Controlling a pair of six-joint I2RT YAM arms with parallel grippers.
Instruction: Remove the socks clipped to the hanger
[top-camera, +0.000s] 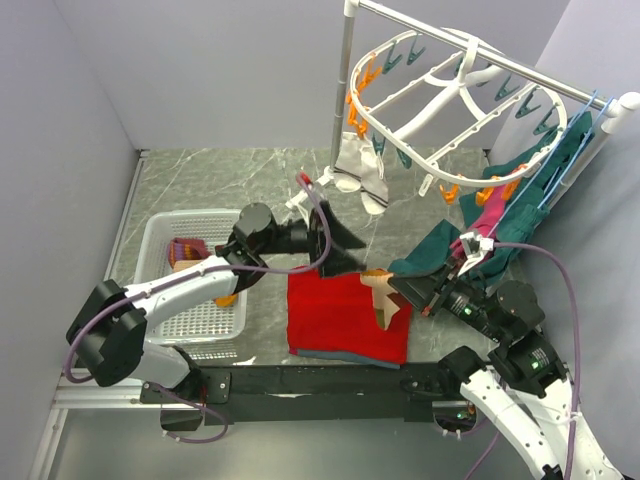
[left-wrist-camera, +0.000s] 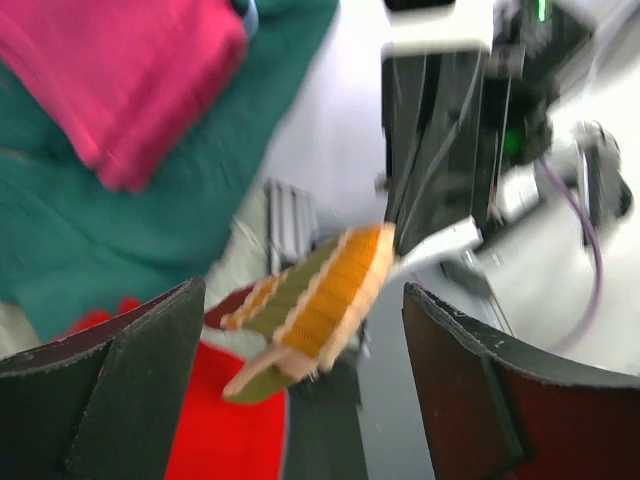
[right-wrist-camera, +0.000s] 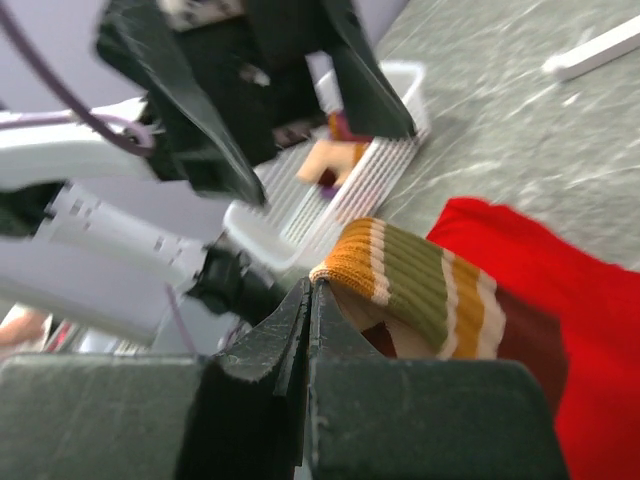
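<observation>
A striped sock (right-wrist-camera: 430, 290) with orange, olive and maroon bands hangs above the red cloth, its orange cuff pinched in my shut right gripper (right-wrist-camera: 312, 288). From above, this sock (top-camera: 385, 303) dangles from the right gripper (top-camera: 392, 286). My left gripper (top-camera: 357, 254) faces it with jaws wide open. In the left wrist view the sock (left-wrist-camera: 325, 300) sits between the spread fingers (left-wrist-camera: 120, 390), untouched. The white oval hanger (top-camera: 460, 95) hangs at the back right, and whitish-grey socks (top-camera: 360, 172) are clipped to its left side.
A white slotted basket (top-camera: 160, 235) on the left holds maroon socks. A flat red cloth (top-camera: 340, 322) lies at the front centre. Teal and pink garments (top-camera: 500, 205) hang on blue hangers from the rack on the right.
</observation>
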